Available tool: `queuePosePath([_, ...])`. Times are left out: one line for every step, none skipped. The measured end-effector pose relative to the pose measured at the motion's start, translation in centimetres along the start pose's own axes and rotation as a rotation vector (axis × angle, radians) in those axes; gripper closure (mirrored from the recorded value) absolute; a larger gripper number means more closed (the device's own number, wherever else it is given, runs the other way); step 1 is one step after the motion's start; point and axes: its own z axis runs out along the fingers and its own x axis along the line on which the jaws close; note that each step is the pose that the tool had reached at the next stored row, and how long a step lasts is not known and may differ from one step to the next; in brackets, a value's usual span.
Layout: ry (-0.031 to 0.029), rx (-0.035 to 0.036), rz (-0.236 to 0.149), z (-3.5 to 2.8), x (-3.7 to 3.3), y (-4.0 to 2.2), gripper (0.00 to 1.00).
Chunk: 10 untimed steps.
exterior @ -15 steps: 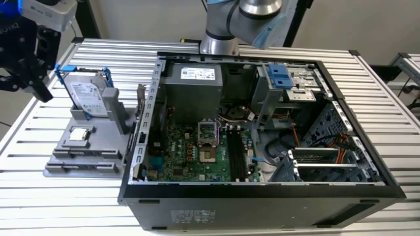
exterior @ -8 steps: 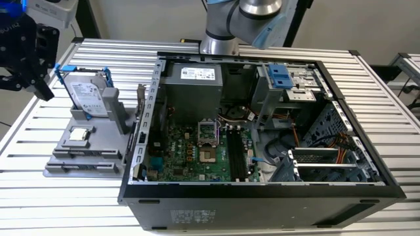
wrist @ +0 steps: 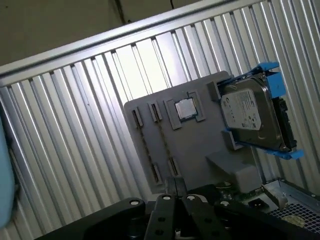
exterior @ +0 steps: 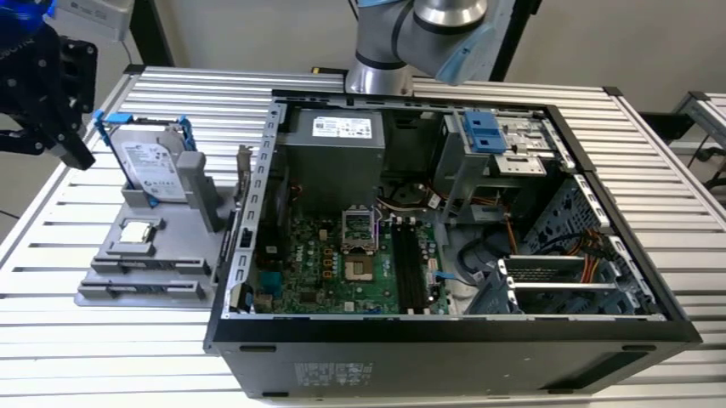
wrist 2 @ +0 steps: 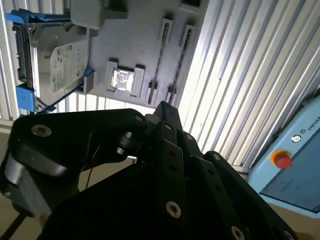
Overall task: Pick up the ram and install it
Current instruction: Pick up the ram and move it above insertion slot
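Pick not yet begun: tool (wrist: 175,187) closed and empty near grey holder (wrist: 200,150) on tabletop (wrist: 75,130); ram (wrist: 145,146) stands on edge in holder slot, uninstalled.

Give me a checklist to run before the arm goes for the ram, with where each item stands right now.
1. Ram in the holder: ok. In the first wrist view a thin stick stands on edge between the holder's clips.
2. Tool at the ram: not ok. In the exterior view it hangs beyond the holder toward the exterior view's left, apart from it.
3. Drive clear of the tool: ok. They are near each other but not touching.
4. Case open: ok. The board is exposed.
5. Slots on the board free: cannot tell.
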Motion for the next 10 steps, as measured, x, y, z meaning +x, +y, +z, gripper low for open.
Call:
queuePosePath([0.0004,-0.0011,-0.018,0.0,0.0,0.0,1.0])
queuePosePath([0.0005,-0.0022,-0.035,0.0,0.0,0.0,1.0])
queuePosePath([0.0009,-0.0034,-0.051,0.0,0.0,0.0,1.0])
queuePosePath([0.0012,-0.0044,-0.068,0.0,0.0,0.0,1.0])
queuePosePath([0.0014,-0.0055,-0.086,0.0,0.0,0.0,1.0])
queuePosePath([0.0018,-0.0067,-0.104,0.0,0.0,0.0,1.0])
queuePosePath([0.0021,-0.0079,-0.122,0.0,0.0,0.0,1.0])
queuePosePath([0.0024,-0.009,-0.141,0.0,0.0,0.0,1.0])
queuePosePath([0.0028,-0.0102,-0.159,0.0,0.0,0.0,1.0])
queuePosePath([0.0031,-0.0114,-0.177,0.0,0.0,0.0,1.0])
